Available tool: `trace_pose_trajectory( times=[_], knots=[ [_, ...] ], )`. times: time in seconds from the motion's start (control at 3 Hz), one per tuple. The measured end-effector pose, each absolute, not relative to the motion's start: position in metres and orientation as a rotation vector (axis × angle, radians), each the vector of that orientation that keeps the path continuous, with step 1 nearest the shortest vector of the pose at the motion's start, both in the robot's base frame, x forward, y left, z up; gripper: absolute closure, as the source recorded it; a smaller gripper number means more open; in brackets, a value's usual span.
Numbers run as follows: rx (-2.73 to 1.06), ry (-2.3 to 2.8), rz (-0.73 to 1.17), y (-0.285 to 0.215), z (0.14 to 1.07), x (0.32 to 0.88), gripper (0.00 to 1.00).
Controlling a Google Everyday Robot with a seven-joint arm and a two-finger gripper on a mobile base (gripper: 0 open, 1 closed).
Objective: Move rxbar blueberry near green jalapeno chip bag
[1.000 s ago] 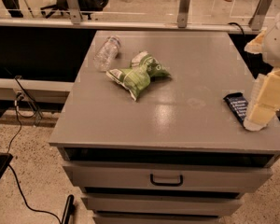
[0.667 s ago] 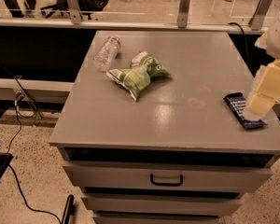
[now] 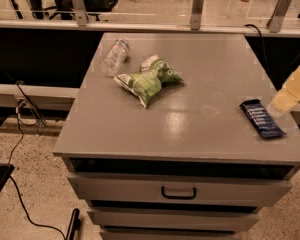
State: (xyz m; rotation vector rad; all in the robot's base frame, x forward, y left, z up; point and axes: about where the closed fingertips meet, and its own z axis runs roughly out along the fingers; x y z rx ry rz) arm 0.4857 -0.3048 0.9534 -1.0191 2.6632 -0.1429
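**Gripper.** The gripper [image 3: 289,95] is over the right edge of the desk [image 3: 140,129], toward the front right corner. It shows as a pale form partly cut off by the frame. Whether it is open or closed cannot be told. It does not appear to hold the bar.

**Bar.** The bar [image 3: 262,118] lies flat on the desk near the right edge, closer to the front than the back. Its length runs diagonally from back-left to front-right. The gripper sits just beside the bar's back end, to the right of it. Contact between the two cannot be confirmed.

**Step in hand (judgement).** This is the approach and grasp, and the bar is not yet lifted.
- Shift the gripper left and forward until it is centred over the middle of the bar.
- Turn the gripper to span the bar's short width.
- Descend right to the desk surface, since the bar is thin and flat.
- Lift it clear before any sideways travel.
- Risk: the bar is close to the right edge, so a glancing push could slide it off.

**Destination.** The chip bag [image 3: 149,80] lies left of centre toward the back, well apart from the bar. A bottle [image 3: 114,57] lies near the bag, toward the back left corner. The bare surface on the bag's right and front side looks the safer place to set the bar down, away from the bottle.
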Motion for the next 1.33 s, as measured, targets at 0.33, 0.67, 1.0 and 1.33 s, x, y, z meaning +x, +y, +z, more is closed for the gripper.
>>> trace_pose_trajectory(
  times=[0.33, 0.67, 1.0, 1.33],
  knots=[
    [-0.893, 2.682, -0.083, -0.323, 0.920, 0.484, 0.00],
    [-0.836, 2.640, -0.020, -0.339, 0.889, 0.490, 0.00],
    [-0.837, 2.640, -0.020, -0.339, 0.889, 0.489, 0.00],
    [-0.795, 2.605, 0.070, -0.337, 0.889, 0.500, 0.00]
  ],
)
